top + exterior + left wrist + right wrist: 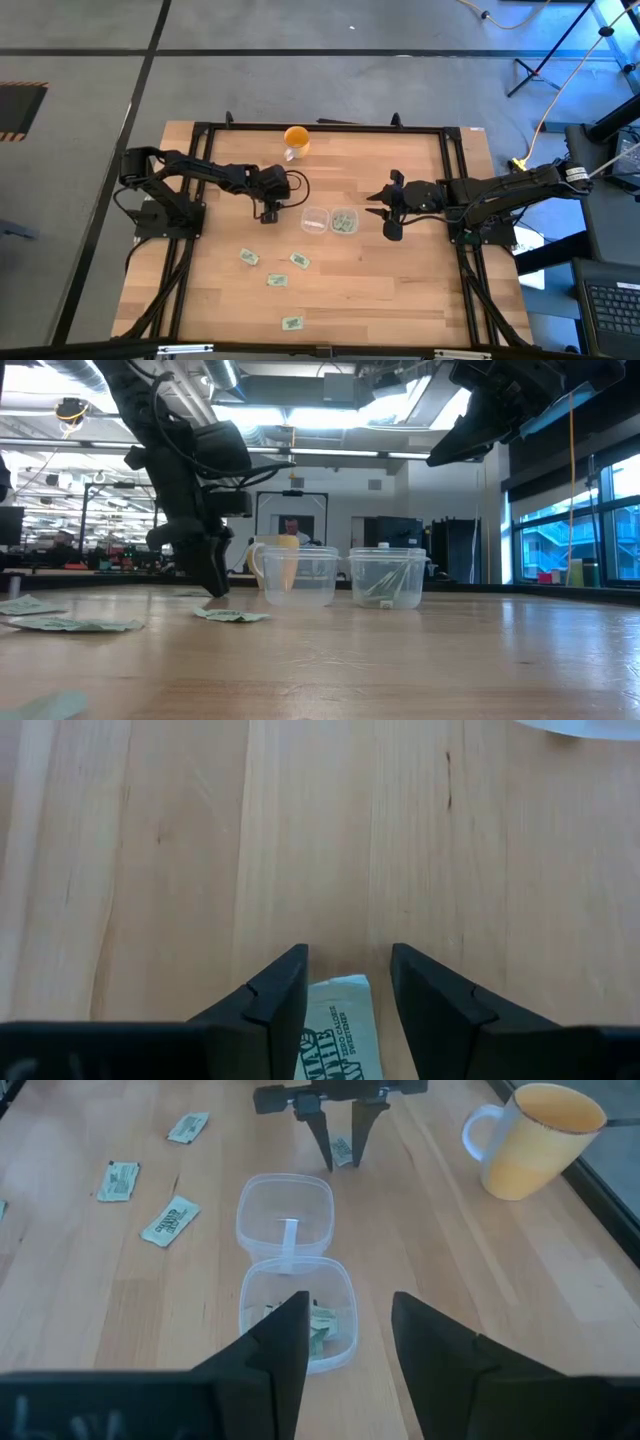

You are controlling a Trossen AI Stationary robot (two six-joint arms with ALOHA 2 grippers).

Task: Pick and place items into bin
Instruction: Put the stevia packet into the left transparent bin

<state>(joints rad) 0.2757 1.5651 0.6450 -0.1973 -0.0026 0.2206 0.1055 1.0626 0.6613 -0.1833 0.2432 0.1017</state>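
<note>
My left gripper [268, 214] points steeply down at the table just left of two clear bins, open, with a finger on each side of one pale green packet [338, 1030] that lies flat on the wood; the right wrist view shows this packet [343, 1152] between the fingertips. The bin nearer that gripper [243, 1205] holds no packets. The other bin [247, 1292] holds a few packets [318, 1327]. Several more packets [277, 280] lie flat toward the near edge. My right gripper [386, 212] hangs open above the table, right of the bins. My left gripper comes at the packet from above, slanting, with its fingers [275, 995] along the packet's two long sides. The packet lies flat on the table. Whether the fingers touch it, I cannot tell.
An orange cup [296, 139] stands near the far edge, behind the bins. Loose packets [171, 1220] lie left of the bins in the right wrist view. Bare wood stretches over the right half of the table [420, 290].
</note>
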